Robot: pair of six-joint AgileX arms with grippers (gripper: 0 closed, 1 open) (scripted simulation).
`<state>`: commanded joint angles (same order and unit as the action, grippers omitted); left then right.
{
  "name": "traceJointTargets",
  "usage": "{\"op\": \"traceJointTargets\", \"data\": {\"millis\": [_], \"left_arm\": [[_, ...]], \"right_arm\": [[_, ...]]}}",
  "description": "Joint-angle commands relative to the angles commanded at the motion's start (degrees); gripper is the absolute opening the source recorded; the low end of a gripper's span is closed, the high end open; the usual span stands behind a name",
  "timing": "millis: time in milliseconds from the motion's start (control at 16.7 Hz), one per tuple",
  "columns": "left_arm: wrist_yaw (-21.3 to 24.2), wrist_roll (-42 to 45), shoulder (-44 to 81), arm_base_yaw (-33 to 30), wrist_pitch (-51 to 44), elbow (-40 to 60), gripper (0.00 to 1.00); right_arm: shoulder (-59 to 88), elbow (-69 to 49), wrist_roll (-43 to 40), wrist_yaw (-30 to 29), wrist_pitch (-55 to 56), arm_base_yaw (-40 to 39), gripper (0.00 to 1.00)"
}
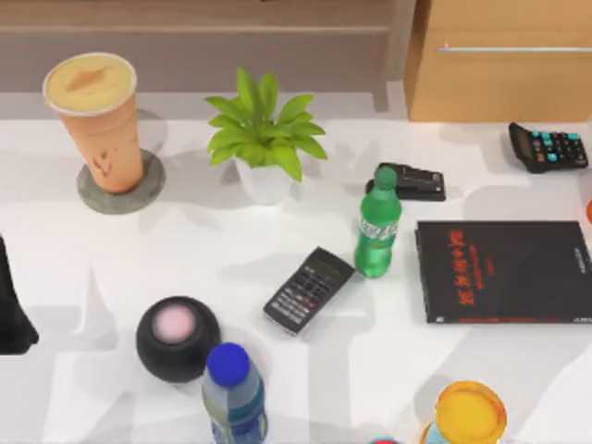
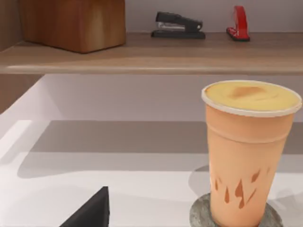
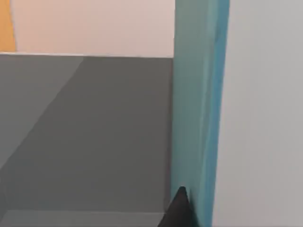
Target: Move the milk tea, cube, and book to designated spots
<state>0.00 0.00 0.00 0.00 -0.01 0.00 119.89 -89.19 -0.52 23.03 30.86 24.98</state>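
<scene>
The milk tea, a tall orange-tan cup with a creamy top, stands upright on a round grey coaster at the table's back left. My left gripper hangs at the left edge, well clear of the cup. In the left wrist view one dark fingertip sits off to the side, with the milk tea ahead. In the right wrist view the teal book stands on edge, and my right gripper has a dark fingertip pressed against its cover. The cube is out of view.
A potted plant, green bottle, calculator, black speaker and blue-capped bottle crowd the middle. A thin black book, stapler, calculator and yellow-capped container lie to the right.
</scene>
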Motion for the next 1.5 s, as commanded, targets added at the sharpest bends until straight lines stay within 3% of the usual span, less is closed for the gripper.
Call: {"op": "traceJointTargets", "data": {"millis": [420, 780, 1140, 1500], "left_arm": [[0.0, 0.0, 0.0, 0.0, 0.0, 0.0, 1.0], [0.0, 0.0, 0.0, 0.0, 0.0, 0.0, 1.0], [0.0, 0.0, 0.0, 0.0, 0.0, 0.0, 1.0], [0.0, 0.0, 0.0, 0.0, 0.0, 0.0, 1.0]], "right_arm": [[-1.4, 0.7, 0.3, 0.0, -0.4, 0.0, 0.0], [-13.4, 0.7, 8.2, -7.4, 1.2, -4.1, 0.0], [-29.7, 3.2, 26.0, -20.1, 5.2, -17.2, 0.0], [-41.0, 17.8, 51.9, -34.6, 8.2, -34.0, 0.0]]}}
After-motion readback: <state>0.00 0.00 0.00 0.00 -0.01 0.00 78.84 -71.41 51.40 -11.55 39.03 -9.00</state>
